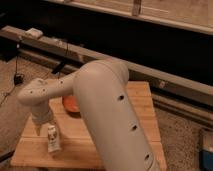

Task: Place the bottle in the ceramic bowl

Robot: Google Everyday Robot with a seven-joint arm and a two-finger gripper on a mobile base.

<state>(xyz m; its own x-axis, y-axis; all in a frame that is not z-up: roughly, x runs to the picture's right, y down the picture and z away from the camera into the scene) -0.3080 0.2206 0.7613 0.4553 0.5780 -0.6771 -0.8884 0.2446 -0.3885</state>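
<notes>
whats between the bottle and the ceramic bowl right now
Only bare wooden table, in the camera view. The gripper sits just above the bottle, left of that stretch; the ceramic bowl is partly hidden behind the arm.
</notes>
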